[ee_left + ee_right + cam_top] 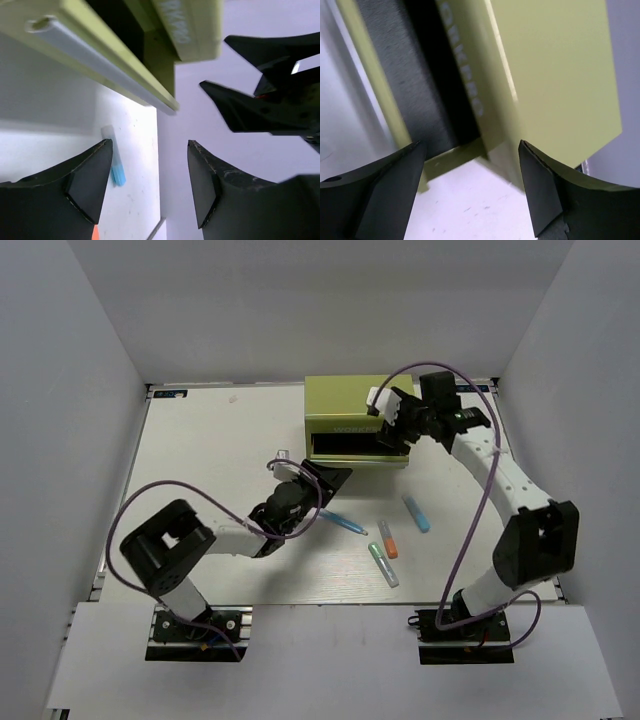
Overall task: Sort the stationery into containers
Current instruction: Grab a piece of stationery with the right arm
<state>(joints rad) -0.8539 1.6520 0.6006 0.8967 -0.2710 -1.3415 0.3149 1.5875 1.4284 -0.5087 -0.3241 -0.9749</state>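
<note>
The olive-green tool chest (345, 400) stands at the back of the table with one drawer (350, 447) pulled open, its inside dark. My right gripper (393, 430) is open and empty at the chest's right front corner; the right wrist view (472, 175) shows the chest (545, 75) and the drawer (405, 75). My left gripper (335, 477) is open and empty just in front of the drawer (100, 55). On the table lie a thin blue pen (345, 522), a light-blue marker (416, 513) (116, 162), an orange-capped marker (388, 538) and a green-capped marker (383, 564).
White walls close in the table on the left, back and right. The right arm (270, 95) shows in the left wrist view, close beside the chest. Purple cables loop over both arms.
</note>
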